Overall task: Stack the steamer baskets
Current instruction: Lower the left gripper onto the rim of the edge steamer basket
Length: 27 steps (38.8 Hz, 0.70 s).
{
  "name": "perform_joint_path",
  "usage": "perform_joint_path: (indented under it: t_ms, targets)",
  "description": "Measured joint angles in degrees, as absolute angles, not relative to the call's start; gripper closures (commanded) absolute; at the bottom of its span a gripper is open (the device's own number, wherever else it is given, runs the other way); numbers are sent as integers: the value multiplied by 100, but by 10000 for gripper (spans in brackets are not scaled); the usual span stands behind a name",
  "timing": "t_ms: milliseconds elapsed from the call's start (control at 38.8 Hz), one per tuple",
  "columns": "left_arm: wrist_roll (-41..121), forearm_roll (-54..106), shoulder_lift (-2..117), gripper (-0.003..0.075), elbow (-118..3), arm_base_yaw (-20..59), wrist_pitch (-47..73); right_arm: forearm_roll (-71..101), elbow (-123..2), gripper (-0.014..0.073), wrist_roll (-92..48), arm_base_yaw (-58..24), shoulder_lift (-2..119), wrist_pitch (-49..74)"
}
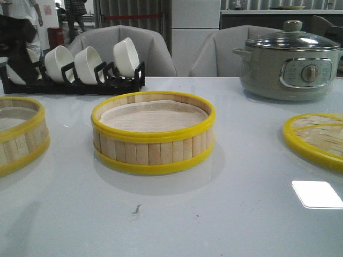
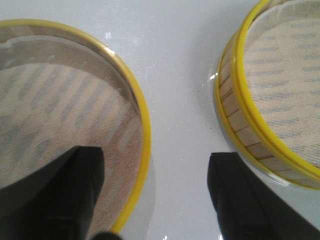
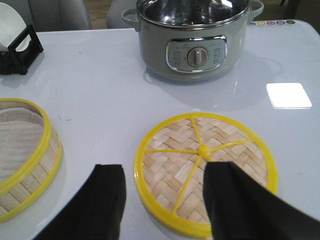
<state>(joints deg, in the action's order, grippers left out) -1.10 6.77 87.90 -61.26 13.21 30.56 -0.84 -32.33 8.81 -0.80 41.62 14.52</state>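
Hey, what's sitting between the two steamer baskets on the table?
Nothing: only bare table separates the left steamer basket from the middle steamer basket, clearest in the left wrist view.

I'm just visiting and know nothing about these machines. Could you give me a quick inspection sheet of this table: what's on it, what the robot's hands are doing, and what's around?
Surface: pale glossy table, small dark speck near the front.
Job's things: centre steamer basket and left steamer basket stand apart, not stacked, each with a bare slatted bottom.
Clutter: woven lid lying flat at right; grey-green electric pot behind it; black rack with white bowls at back left.
Grippers: left gripper open, over the gap between the baskets; right gripper open, over the lid's near edge. Both hold nothing.
Cables: nothing seen.
Surroundings: grey chairs behind the table; people standing far back.
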Motion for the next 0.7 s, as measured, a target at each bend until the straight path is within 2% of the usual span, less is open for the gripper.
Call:
perform_joint_path:
  t_ms: [283, 695]
  targets:
    - [-84, 697, 9560, 212, -6677, 1469, 3019, -84, -3233, 129, 881, -80, 4162, 1452]
    - [-84, 557, 10092, 212, -6687, 1469, 2986, -84, -3233, 129, 881, -80, 4162, 1452]
